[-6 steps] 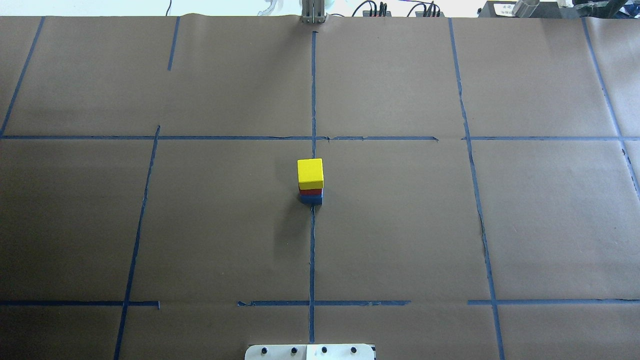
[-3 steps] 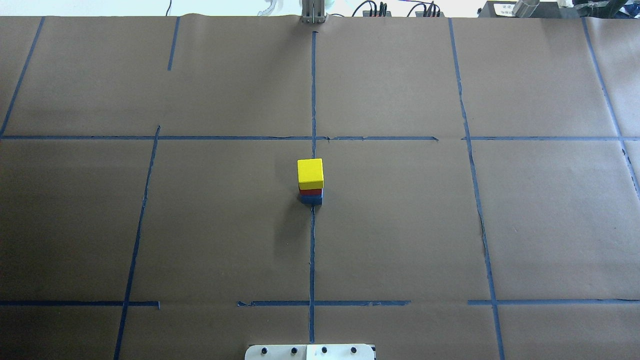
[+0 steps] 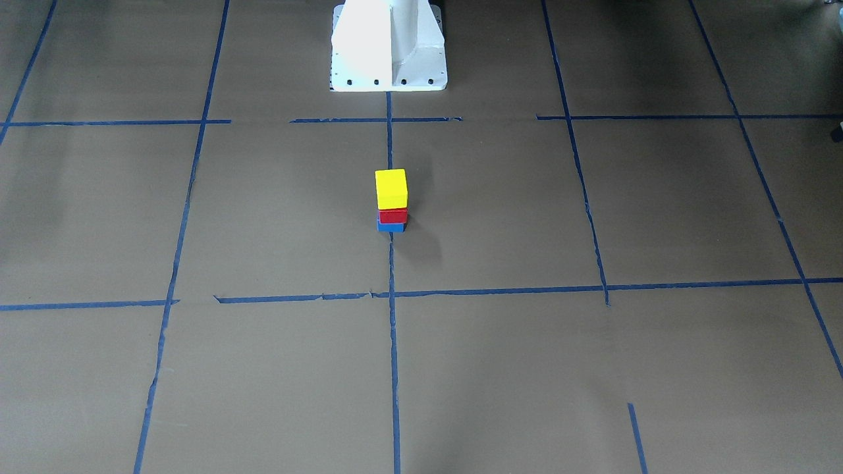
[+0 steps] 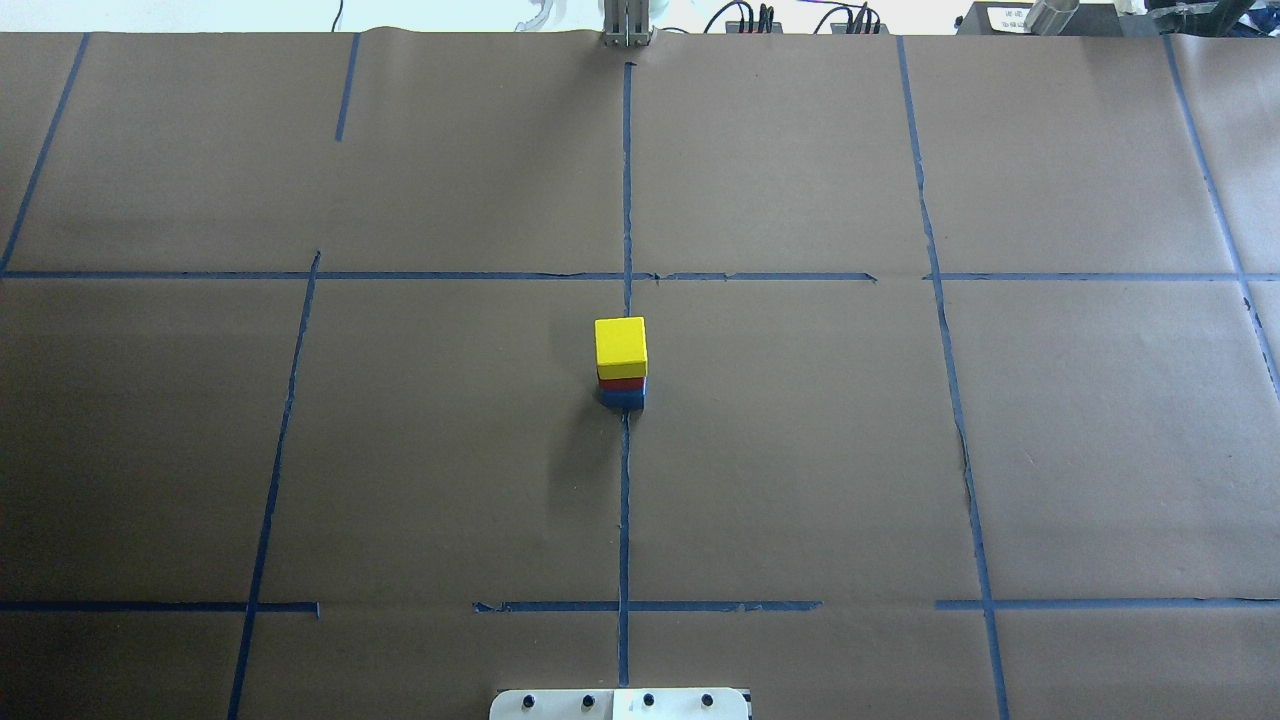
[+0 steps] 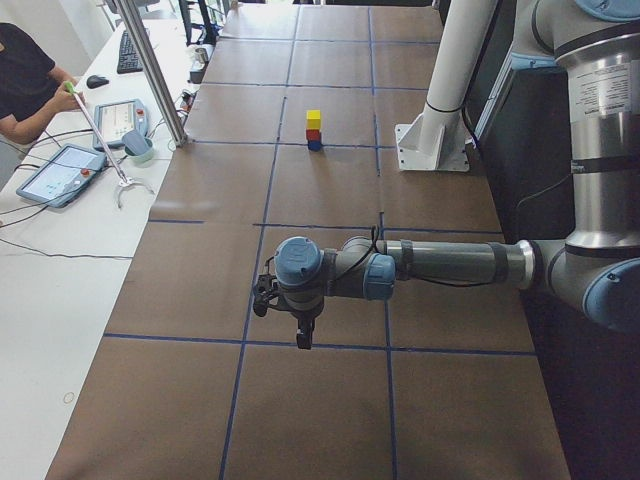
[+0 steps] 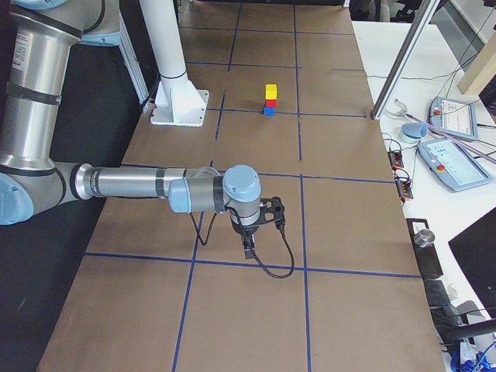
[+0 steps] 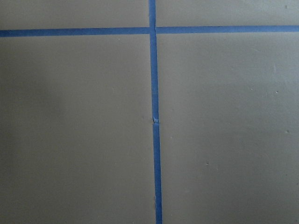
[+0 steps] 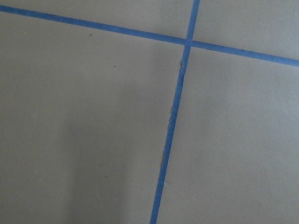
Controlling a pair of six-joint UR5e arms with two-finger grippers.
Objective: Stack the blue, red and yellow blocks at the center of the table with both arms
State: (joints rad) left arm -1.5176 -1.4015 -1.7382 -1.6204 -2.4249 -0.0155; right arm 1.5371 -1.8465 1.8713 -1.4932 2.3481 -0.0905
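A yellow block (image 4: 620, 343) sits on a red block (image 4: 622, 381), which sits on a blue block (image 4: 622, 398). This upright stack stands at the table's centre on the middle tape line. It also shows in the front-facing view (image 3: 391, 188) and in both side views. My left gripper (image 5: 303, 338) hangs over the paper far from the stack. My right gripper (image 6: 248, 249) does the same at the other end. Each shows only in a side view, so I cannot tell whether it is open or shut. Both wrist views show only brown paper and blue tape.
A white pillar (image 3: 388, 46) stands at the table's near edge behind the stack. A metal pole (image 5: 155, 70) stands at the far edge. An operator (image 5: 20, 70) sits at a side desk with tablets (image 5: 55, 172). Blue tape lines (image 4: 625, 500) grid the paper.
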